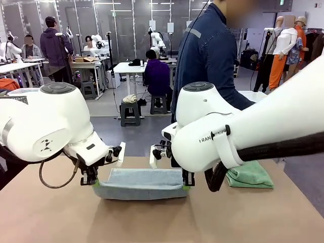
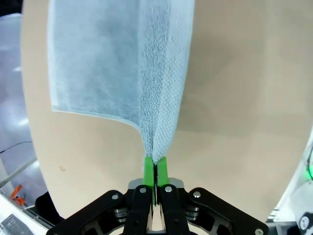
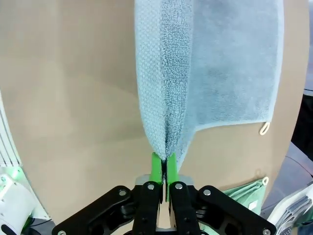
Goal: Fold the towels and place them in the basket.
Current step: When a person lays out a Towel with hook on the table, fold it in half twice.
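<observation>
Front view: the pale blue-grey towel (image 1: 142, 183) lies across the middle of the desk (image 1: 152, 223), with its near edge lifted. The left jaws are closed on its left near corner and the right jaws on its right near corner. The mint green towel (image 1: 249, 174) sits bunched on the desk to the right, apart from the blue-grey one.

Left wrist view: the green pads (image 2: 149, 171) pinch a gathered corner, and the cloth fans out from them over the desk.

Right wrist view: the same pinch is seen at the opposite corner, with a small white loop (image 3: 264, 128) on the far edge.

Assessment: the terry is light, soft and limp. It has no stiffness and will likely sag between the two grips. The nap should resist slipping. Paired corners are the sound hold, and they are best carried level and in step.
</observation>
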Robot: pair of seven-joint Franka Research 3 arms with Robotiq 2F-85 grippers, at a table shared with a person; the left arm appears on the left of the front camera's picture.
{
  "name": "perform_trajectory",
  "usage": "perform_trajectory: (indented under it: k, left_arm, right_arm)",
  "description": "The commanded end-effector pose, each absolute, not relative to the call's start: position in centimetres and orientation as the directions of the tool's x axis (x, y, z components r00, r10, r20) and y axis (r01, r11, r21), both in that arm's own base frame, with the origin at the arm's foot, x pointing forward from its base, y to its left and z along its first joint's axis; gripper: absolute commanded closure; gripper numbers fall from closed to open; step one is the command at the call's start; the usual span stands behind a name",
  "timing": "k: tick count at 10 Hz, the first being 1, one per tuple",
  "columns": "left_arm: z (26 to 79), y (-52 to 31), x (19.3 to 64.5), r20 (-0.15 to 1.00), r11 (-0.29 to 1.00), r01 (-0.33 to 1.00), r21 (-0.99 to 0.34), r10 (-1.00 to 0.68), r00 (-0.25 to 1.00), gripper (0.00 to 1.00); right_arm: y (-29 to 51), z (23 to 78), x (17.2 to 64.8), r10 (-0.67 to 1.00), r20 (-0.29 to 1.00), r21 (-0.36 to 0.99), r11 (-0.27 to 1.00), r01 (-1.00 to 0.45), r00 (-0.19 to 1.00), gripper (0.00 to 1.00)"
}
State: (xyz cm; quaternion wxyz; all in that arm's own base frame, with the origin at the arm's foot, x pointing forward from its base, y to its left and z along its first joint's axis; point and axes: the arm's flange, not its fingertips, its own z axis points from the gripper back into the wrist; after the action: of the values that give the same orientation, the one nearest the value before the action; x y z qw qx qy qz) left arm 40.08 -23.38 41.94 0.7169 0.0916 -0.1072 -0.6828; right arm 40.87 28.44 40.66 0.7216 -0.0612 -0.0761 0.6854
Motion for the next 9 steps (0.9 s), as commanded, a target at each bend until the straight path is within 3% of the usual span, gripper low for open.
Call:
perform_trajectory:
  k: [1, 9]
  left_arm:
    - [43.1, -23.3, 43.1, 0.062, 0.048, 0.97, 0.239, -0.997, 0.034, 0.97]
    - [41.2, -23.0, 52.6, 0.038, 0.093, 0.979, 0.183, -0.995, 0.088, 0.97]
  right_arm:
    - [28.9, 41.1, 44.0, 0.998, 0.032, -0.156, 0.051, -0.986, 0.046, 0.95]
    - [28.8, 38.3, 53.8, 0.995, 0.025, -0.045, 0.102, -0.994, 0.101, 0.95]
